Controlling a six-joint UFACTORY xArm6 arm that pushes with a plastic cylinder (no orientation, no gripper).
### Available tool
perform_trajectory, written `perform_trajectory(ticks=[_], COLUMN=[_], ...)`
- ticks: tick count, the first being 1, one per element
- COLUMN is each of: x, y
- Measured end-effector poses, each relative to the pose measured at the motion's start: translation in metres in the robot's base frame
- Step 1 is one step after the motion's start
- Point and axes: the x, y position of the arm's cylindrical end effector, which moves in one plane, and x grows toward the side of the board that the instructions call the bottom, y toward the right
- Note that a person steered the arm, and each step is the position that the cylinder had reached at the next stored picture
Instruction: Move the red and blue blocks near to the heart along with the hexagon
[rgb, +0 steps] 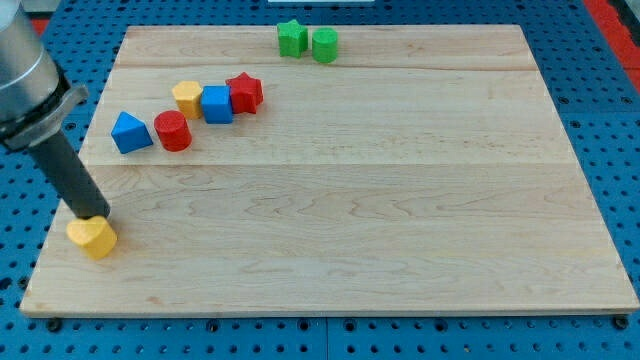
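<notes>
Moving at the view's lower left, my tip (92, 214) touches the top edge of the yellow heart (92, 238).

There are no fingers to open or shut — the arm ends in a plain dark rod. Well apart from the heart, toward the view's upper left, a loose row runs across the wooden board (400, 200): blue triangle (131, 132), red cylinder (173, 131), yellow hexagon (187, 98), blue cube (216, 104) and red star (244, 93) — the last three touching one another. At the view's top edge sit a green star-like block (292, 38) and a green cylinder (324, 45), side by side.
</notes>
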Motion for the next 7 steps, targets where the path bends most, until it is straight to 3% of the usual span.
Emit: perform_trajectory(ticks=[1,2,3,4,5,7], x=[-0.032,-0.043,-0.121,-0.201,-0.212,-0.162], y=[0.045,0.147,0.195,0.198,0.155,0.109])
